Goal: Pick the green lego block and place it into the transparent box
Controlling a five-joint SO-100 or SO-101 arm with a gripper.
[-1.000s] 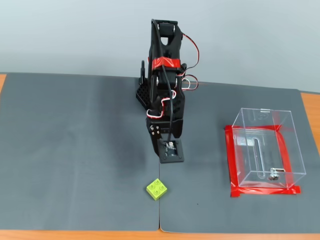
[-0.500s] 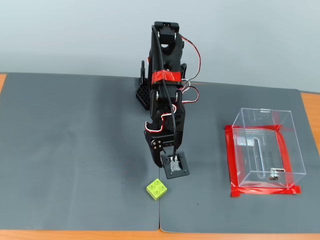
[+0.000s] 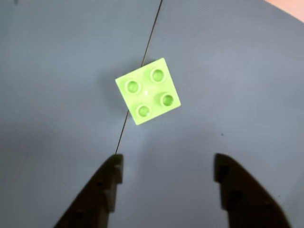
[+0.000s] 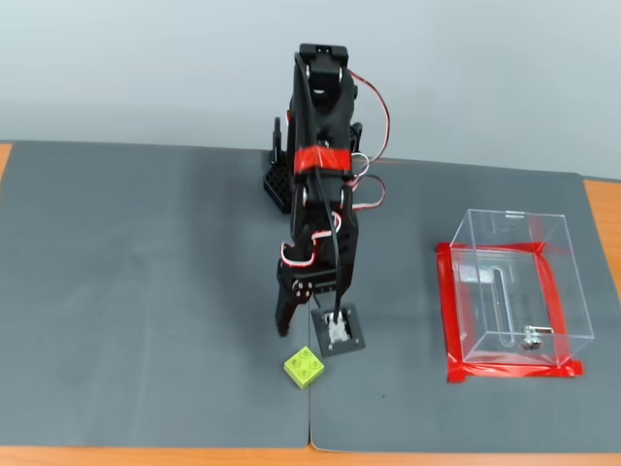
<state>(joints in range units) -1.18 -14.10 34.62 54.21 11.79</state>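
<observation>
Transparent box (image 4: 512,291) with a few small items in it

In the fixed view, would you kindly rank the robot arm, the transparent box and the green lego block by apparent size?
1. Robot arm, largest.
2. Transparent box, clearly smaller in outline than the arm.
3. Green lego block, by far the smallest.

A small robotics test setup, likely a lab or hobby workspace — a wooden bench (image 4: 602,209) covered by two grey mats (image 4: 146,291) whose seam runs just below the black servo arm (image 4: 318,194) with its exposed red-and-white wiring. Right of the arm, red tape (image 4: 509,371) marks out a spot around the transparent box (image 4: 514,282) — behind the arm, a plain pale wall (image 4: 146,68).
</observation>
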